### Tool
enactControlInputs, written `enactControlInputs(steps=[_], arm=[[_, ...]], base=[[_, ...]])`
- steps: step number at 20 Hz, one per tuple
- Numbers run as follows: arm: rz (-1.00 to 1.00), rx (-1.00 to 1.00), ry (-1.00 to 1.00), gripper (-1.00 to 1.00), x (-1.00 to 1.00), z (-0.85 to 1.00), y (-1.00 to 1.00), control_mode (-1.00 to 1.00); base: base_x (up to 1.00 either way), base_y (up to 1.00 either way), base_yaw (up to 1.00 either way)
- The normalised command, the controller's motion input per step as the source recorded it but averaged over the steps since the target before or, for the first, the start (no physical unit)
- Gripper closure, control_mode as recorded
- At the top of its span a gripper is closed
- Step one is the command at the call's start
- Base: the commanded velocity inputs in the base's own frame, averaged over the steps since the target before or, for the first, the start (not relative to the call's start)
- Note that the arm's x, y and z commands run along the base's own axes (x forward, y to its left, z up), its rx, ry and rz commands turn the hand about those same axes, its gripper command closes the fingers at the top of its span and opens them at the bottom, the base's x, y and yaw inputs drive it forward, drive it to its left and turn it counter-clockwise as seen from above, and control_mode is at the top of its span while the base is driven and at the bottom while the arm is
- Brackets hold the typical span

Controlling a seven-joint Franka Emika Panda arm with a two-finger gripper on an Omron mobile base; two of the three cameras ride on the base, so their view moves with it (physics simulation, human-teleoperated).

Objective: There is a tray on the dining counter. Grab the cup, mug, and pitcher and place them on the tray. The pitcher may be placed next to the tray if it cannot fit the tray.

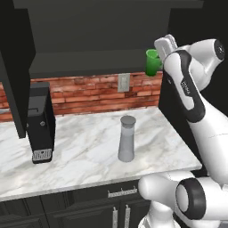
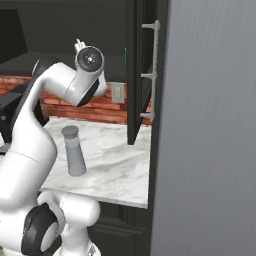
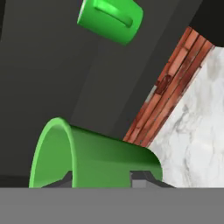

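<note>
Cup (image 1: 152, 62) half behind gripper (image 1: 165, 48)

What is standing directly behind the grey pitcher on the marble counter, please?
Behind the pitcher there is bare marble counter, then the red brick wall with a wall outlet. The strip of counter right behind its body is bare.

The small bright green handleless tapered cup (image 3: 94, 157) is held up in the air beside the dark cabinet, the bright green loop-handled mug (image 3: 111, 17) sits beyond it, and the tall slim grey dark-lidded pitcher (image 1: 126, 139) stands upright on the marble surface (image 1: 89, 156).
</note>
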Motion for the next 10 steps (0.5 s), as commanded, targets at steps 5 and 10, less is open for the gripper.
enactControlInputs(steps=[5, 10], arm=[[0.00, 0.00, 0.15, 1.00, -1.00, 0.00, 0.00, -1.00], [0.00, -0.01, 0.11, 1.00, -0.88, -0.03, 0.01, -1.00]], base=[[0.00, 0.00, 0.00], [0.00, 0.00, 0.00]])
